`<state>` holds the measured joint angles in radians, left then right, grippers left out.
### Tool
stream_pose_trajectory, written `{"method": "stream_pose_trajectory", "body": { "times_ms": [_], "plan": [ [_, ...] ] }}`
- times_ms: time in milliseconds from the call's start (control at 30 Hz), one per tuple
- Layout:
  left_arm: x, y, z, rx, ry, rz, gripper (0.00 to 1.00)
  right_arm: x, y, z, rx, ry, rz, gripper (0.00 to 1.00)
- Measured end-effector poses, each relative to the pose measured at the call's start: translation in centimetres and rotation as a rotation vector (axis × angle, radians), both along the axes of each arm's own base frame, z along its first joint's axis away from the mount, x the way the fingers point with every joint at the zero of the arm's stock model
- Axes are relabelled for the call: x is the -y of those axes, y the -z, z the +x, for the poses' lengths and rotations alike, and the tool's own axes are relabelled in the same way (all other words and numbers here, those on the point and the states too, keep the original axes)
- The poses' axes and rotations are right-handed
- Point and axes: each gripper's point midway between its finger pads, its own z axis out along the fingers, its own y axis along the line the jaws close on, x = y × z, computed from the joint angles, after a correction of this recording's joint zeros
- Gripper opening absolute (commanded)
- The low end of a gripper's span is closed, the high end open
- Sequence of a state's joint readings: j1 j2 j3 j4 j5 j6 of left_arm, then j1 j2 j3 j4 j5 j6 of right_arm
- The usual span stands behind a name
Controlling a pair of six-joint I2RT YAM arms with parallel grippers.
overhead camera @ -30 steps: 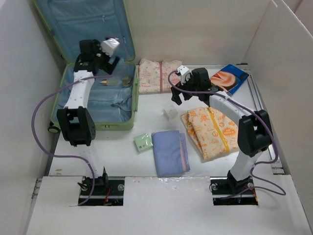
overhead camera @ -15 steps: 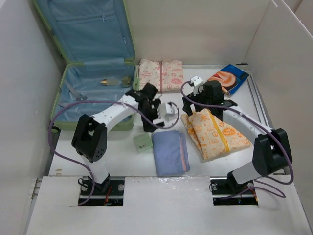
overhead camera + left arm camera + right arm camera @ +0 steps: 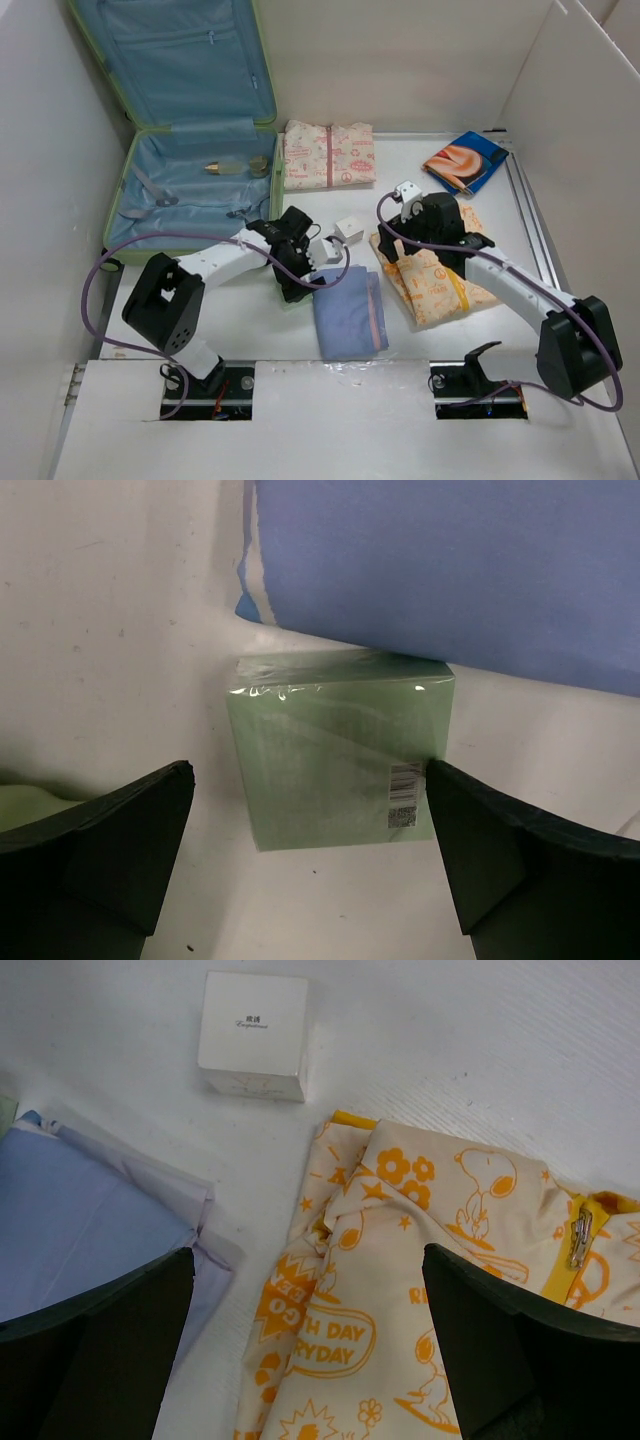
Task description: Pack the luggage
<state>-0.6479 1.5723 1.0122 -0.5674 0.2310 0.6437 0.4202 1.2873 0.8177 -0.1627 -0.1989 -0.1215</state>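
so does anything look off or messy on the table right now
Nothing spilled or broken. The orange-print garment lies rumpled and askew, unlike the neatly folded blue cloth. The green packet sits tight against that cloth's edge.

Left arm point(image 3: 225, 250) stretched rightward, wrist pitched down, jaws spread wide. Right arm point(image 3: 505, 280) reaching forward-left, jaws spread wide.

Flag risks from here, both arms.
1. Left gripper is open over the green box, whose glossy wrap could slip. The blue cloth at its far edge might get dragged.
2. Right gripper hangs open over the orange-print garment. Pinching only a top fold may let it unfold when lifted.
3. Both arms sit close mid-table, so paths toward the luggage could cross.
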Motion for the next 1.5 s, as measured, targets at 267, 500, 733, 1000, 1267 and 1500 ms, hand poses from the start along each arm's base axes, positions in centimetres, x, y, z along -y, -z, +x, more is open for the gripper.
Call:
{"method": "stream_pose_trajectory", "body": {
  "times_ms": [267,500,733,1000,1267,1500],
  "plan": [
    [-0.2,0.4,-0.4,0.023,-0.008,-0.024,1.0,0.4,-0.9,-0.3,0.017,0.04,0.021,1.0],
    [0.4,0.3,-0.9,0.009,0.054,-0.053,1.0,0.5,-2.1,-0.4,0.048,0.049,0.033,1.0],
    [0.5,0.2,-1.5,-0.004,0.117,-0.057,1.0,0.7,-1.9,-0.4,0.047,0.058,0.024,1.0],
    [-0.2,2.0,-1.0,-0.007,0.061,-0.003,1.0,1.1,-2.1,-0.6,0.059,0.068,0.019,1.0],
    [-0.6,3.2,-0.1,0.006,-0.079,0.024,0.61,1.3,-2.5,-0.7,0.076,0.069,0.015,1.0],
    [-0.7,1.7,0.2,0.022,-0.074,0.034,0.24,1.3,-2.3,-0.6,0.079,0.061,0.001,1.0]
  ]
}}
